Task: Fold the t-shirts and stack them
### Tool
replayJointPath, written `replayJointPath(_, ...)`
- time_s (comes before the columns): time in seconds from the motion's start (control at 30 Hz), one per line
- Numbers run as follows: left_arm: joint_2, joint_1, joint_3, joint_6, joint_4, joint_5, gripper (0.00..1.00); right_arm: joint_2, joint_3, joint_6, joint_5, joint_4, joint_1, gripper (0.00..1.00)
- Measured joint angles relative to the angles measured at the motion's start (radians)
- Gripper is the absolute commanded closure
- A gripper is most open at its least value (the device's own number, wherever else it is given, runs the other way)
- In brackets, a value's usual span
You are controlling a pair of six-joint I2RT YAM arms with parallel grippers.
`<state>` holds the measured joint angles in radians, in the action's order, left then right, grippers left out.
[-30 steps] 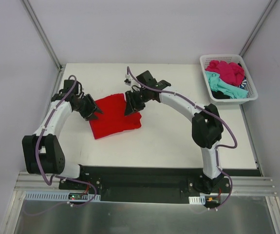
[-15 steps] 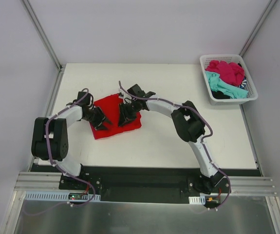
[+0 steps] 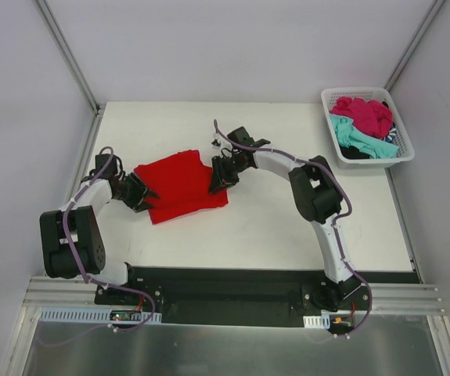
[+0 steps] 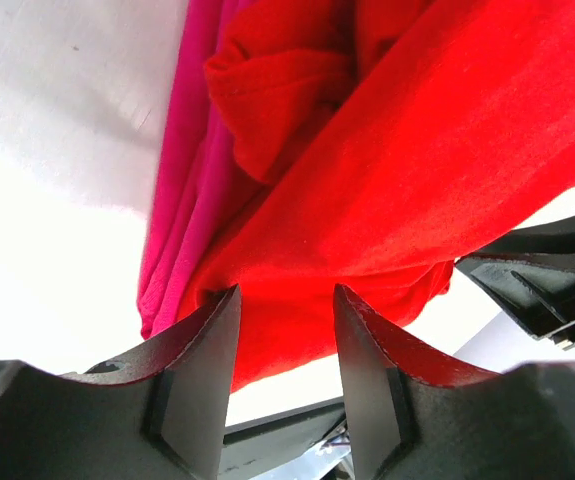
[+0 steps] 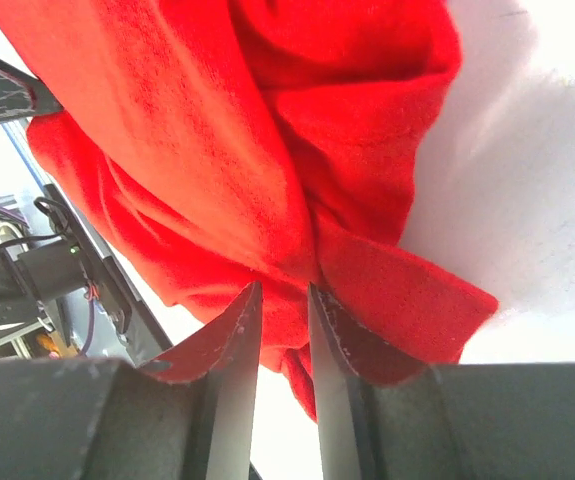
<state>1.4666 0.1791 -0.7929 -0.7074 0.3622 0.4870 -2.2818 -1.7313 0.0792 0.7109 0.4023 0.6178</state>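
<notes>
A large red t-shirt lies folded on the white table, left of centre. My left gripper is at its left edge and my right gripper at its right edge. In the left wrist view the red t-shirt runs taut up to the left gripper, its cloth filling the gap at the tips. A magenta-pink t-shirt lies under it. In the right wrist view a creased fold of the red t-shirt runs into the narrow gap of the right gripper.
A white lattice basket stands at the back right corner, holding a magenta t-shirt, a teal one and something dark. White walls close the table's left, back and right. The black base rail runs along the near edge.
Both grippers have moved apart since half a second ago, the left one leftward, the right one rightward and back. The red shirt's left side now reaches further left.
</notes>
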Motion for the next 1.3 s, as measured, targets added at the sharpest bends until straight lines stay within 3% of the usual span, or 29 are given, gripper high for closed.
replayJointPath(0.2,-0.039,0.006,-0.011,0.019,0.064,-0.006,0.57,0.021,0.006,-0.023,-0.029,0.031,0.002,0.72)
replayJointPath(0.43,-0.136,0.006,-0.086,0.03,0.161,-0.012,0.57,0.163,0.023,-0.034,-0.076,0.072,0.037,0.71)
replayJointPath(0.63,-0.209,0.006,-0.242,0.089,0.27,-0.154,0.57,0.201,-0.085,-0.04,-0.111,0.122,0.087,0.7)
replayJointPath(0.83,-0.262,0.006,-0.27,0.124,0.344,-0.266,0.57,0.143,-0.22,-0.044,-0.21,0.211,0.141,0.7)
replayJointPath(1.13,-0.333,0.006,-0.24,0.129,0.395,-0.301,0.56,-0.014,-0.235,-0.038,-0.267,0.251,0.193,0.69)
replayJointPath(1.3,-0.393,0.006,-0.248,0.152,0.428,-0.386,0.56,-0.155,-0.392,-0.021,-0.296,0.365,0.19,0.67)
